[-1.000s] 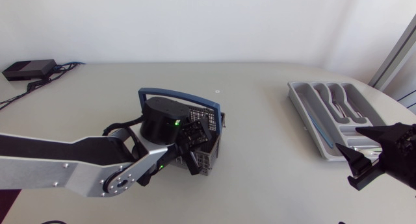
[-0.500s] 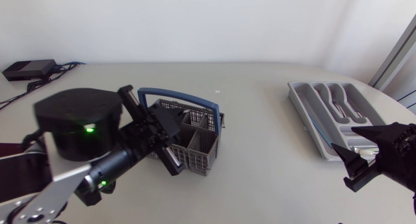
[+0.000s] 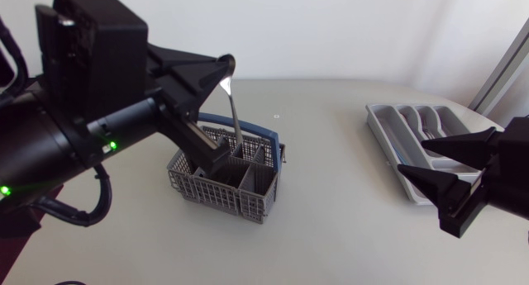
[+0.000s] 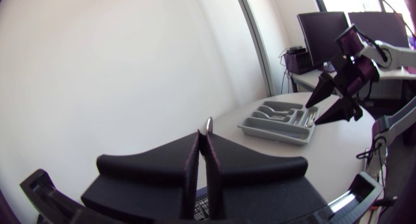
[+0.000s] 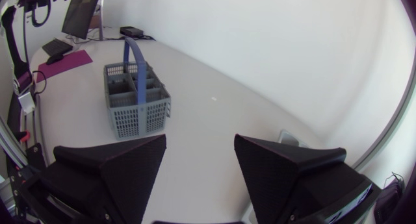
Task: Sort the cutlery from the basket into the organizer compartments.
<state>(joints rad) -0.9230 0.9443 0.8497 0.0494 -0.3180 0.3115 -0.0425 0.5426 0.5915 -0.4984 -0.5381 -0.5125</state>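
The silver piece of cutlery (image 3: 235, 111) is up in the air over the grey basket (image 3: 248, 204). Its low end is near the basket's blue handle (image 3: 266, 133). The left gripper (image 4: 203, 146) is squeezed tight on it. The right gripper (image 5: 199, 141) is wide open with nothing in it, close to the grey organizer (image 3: 382, 140) and well apart from the basket.

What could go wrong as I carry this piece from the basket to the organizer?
1. The left gripper pinches the cutlery piece only near its top end, so it may swing or slip.
2. Its lower end hangs close to the basket handle and could snag it.
3. The open right gripper sits by the organizer, so the arms could collide there.
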